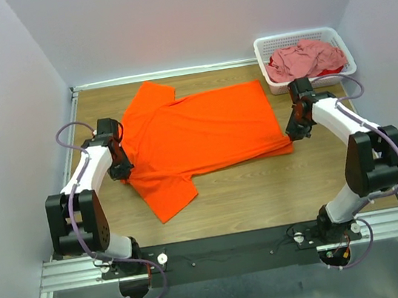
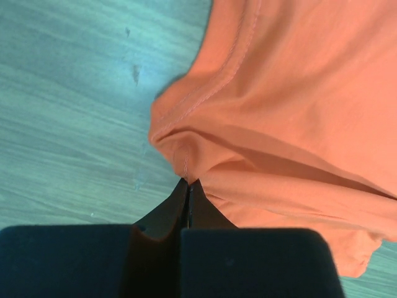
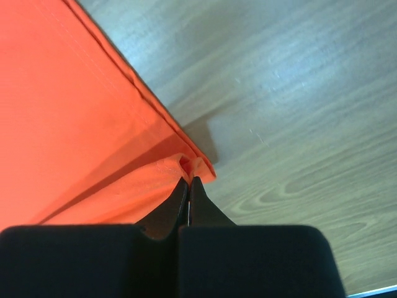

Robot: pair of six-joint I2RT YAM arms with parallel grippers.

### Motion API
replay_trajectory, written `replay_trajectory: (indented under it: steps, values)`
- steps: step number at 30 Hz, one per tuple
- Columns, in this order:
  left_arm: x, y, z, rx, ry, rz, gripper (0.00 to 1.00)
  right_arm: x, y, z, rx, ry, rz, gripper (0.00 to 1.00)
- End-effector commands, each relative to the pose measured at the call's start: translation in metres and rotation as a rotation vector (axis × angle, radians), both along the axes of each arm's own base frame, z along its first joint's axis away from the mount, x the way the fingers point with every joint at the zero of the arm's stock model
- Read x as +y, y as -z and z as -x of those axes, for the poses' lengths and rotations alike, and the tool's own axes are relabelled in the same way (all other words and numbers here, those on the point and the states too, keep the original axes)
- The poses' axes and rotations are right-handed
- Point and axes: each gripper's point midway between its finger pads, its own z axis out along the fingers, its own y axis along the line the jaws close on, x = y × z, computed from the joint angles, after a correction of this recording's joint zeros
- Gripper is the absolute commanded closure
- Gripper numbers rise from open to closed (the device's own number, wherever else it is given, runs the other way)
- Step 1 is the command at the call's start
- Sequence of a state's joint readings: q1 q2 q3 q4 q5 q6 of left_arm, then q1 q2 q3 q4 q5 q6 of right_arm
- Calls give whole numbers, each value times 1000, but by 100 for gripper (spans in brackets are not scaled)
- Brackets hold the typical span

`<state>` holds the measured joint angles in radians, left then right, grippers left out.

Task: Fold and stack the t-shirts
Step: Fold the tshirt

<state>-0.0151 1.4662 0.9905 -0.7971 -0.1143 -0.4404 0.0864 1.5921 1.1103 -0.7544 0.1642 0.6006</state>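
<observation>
The left end effector (image 1: 120,170) is clenched on the orange shirt (image 1: 204,129) at its sleeve-side edge, while the right end effector (image 1: 291,132) pinches the hem corner. Wood surface (image 1: 265,191) shows between shirt and arm bases.

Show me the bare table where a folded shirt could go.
Widest: the table between the orange t-shirt and the near rail. Smaller: the far-left corner beside its sleeve. Crowded: far right, around the basket and right arm.
</observation>
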Motion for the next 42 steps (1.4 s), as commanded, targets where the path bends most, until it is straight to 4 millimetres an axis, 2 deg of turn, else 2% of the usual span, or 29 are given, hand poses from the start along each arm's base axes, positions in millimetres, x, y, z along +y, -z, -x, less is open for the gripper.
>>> replay_trajectory:
  steps: [1, 10, 17, 24, 42]
  values:
    - [5, -6, -17, -29, 9, 26, 100, -2, -2, -12, 11, -17, 6, 99]
    - [11, -10, -32, -34, 12, 44, 100, 3, 0, -37, 11, -44, -7, 99]
    - [14, -8, -45, -32, 20, 34, 100, 5, 10, -47, 33, -56, -10, 99]
    - [19, -2, -57, -35, 8, 33, 100, 1, 11, -61, 26, -56, 19, 99]
    - [28, -2, -78, -78, -32, 43, 100, 3, 15, -85, 7, -68, 11, 99]
